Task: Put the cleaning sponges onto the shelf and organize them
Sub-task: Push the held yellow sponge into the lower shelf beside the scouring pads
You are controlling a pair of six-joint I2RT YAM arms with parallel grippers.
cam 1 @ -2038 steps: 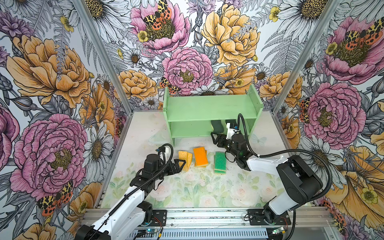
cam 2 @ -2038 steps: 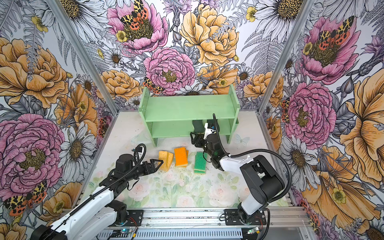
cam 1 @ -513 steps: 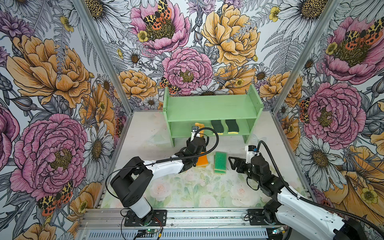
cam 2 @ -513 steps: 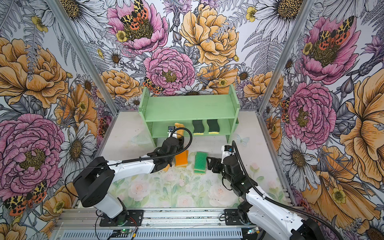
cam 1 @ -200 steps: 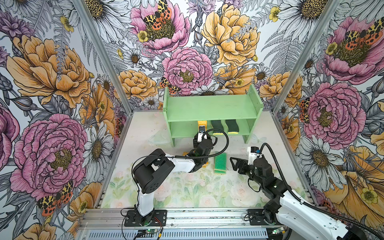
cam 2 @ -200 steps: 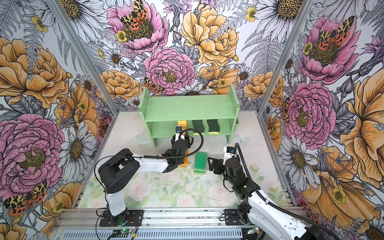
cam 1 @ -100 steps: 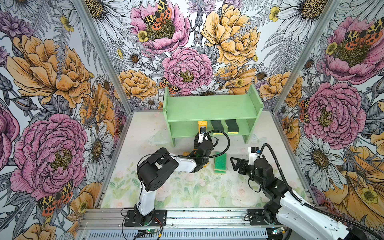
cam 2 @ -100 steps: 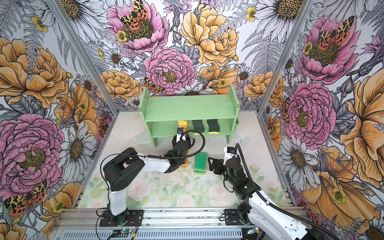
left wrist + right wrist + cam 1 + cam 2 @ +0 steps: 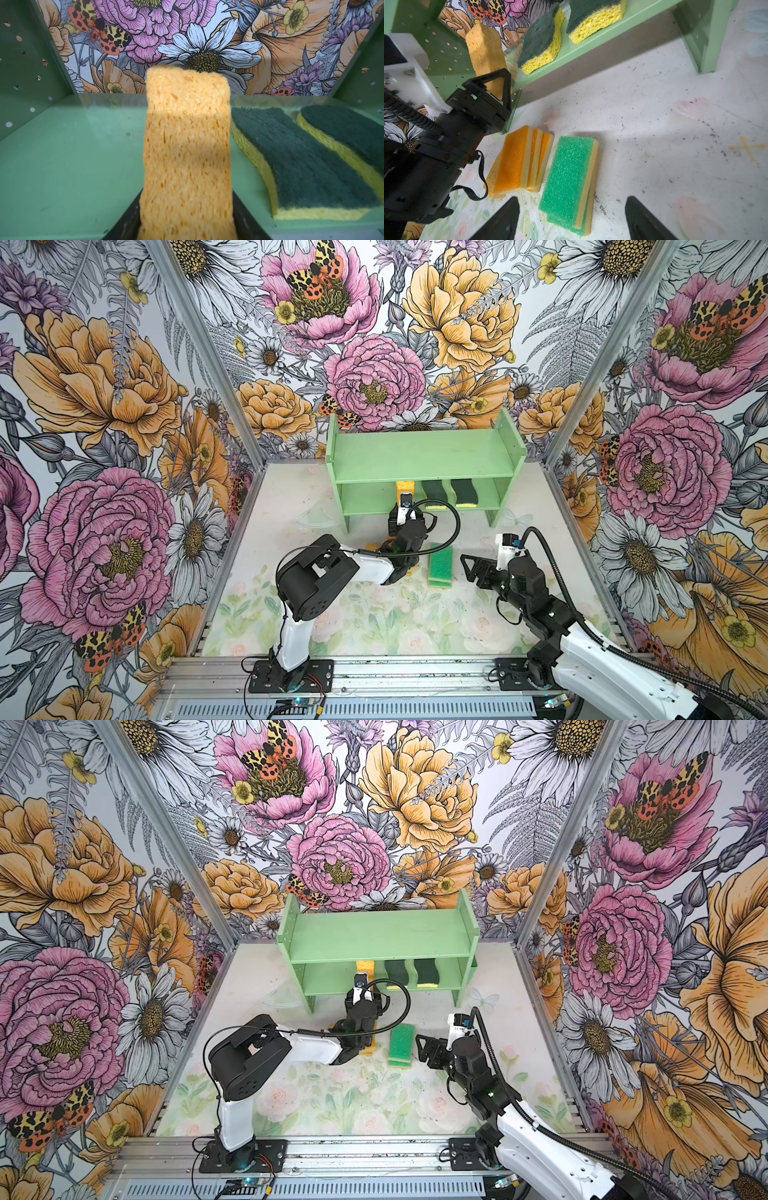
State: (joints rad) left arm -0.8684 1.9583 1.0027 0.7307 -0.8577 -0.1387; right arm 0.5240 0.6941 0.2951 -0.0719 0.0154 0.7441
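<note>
The mint-green shelf (image 9: pixel 419 456) (image 9: pixel 374 936) stands at the back in both top views. On its lower tier lie two dark-green-topped sponges (image 9: pixel 434 491) (image 9: pixel 291 158) (image 9: pixel 542 39). Left of them a porous yellow sponge (image 9: pixel 404 488) (image 9: pixel 187 145) (image 9: pixel 485 54) rises on edge. My left gripper (image 9: pixel 187 220) (image 9: pixel 494 87) is shut on its near end. Orange-topped sponges (image 9: pixel 517 160) (image 9: pixel 368 1048) lean together on the table under the left arm. Beside them sit two stacked green-topped sponges (image 9: pixel 440 566) (image 9: pixel 569 176). My right gripper (image 9: pixel 467 572) (image 9: pixel 572 199) hovers open just before the green stack.
A clear plastic scrap (image 9: pixel 316 516) lies on the table left of the shelf's front leg. Flowered walls (image 9: pixel 124 448) close in the left, back and right sides. A metal rail (image 9: pixel 374 676) with both arm bases runs along the front edge.
Over the last seconds my left arm carried the yellow sponge from the table into the lower tier, next to the dark-green ones. In the last second little moved. The right arm holds still.
</note>
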